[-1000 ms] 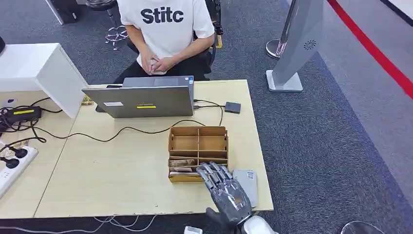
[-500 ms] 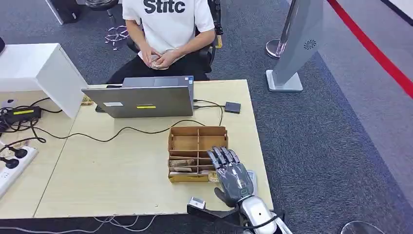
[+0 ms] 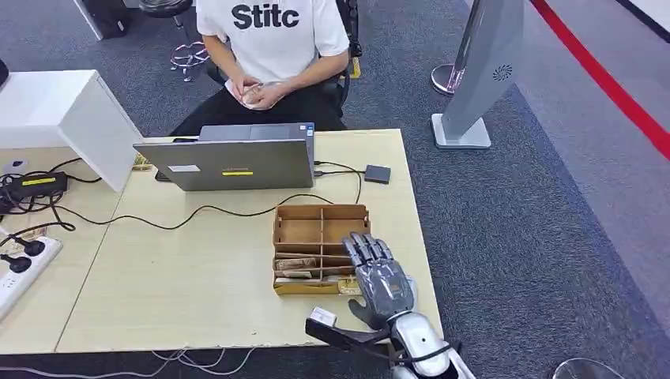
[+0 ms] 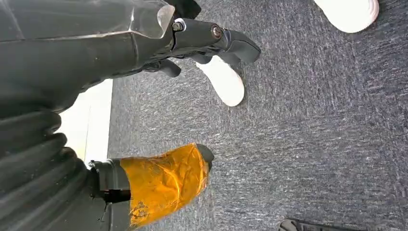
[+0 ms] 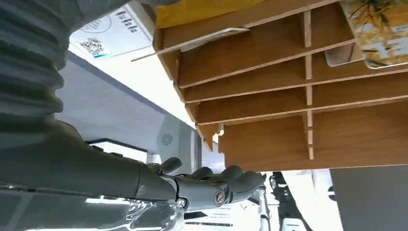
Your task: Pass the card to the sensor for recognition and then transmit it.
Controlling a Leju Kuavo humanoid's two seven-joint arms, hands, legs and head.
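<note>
Right hand (image 3: 381,278) low and right of centre in the head view, fingers stretched out flat and slightly apart, reaching over the right front corner of the wooden divider box (image 3: 321,229) with nothing in the grasp. From the right wrist view, the same fingers (image 5: 231,180) extended alongside the box's slotted compartments (image 5: 269,91), not curled round anything. Cards (image 3: 295,264) lying in the box's front slots, just left of the fingertips; another printed card (image 5: 380,33) showing in a compartment at the upper right of the right wrist frame. Possibly touching the box rim, though hard to tell from above. Small dark sensor pad (image 3: 378,174) at centre, above the box, cabled to the laptop (image 3: 229,162). Seated person (image 3: 272,47) at top centre, behind the table (image 3: 182,276). Left hand (image 4: 159,175) along the left side of the left wrist frame, orange-wrapped thumb over grey carpet (image 4: 312,134); open or closed, cannot tell.
</note>
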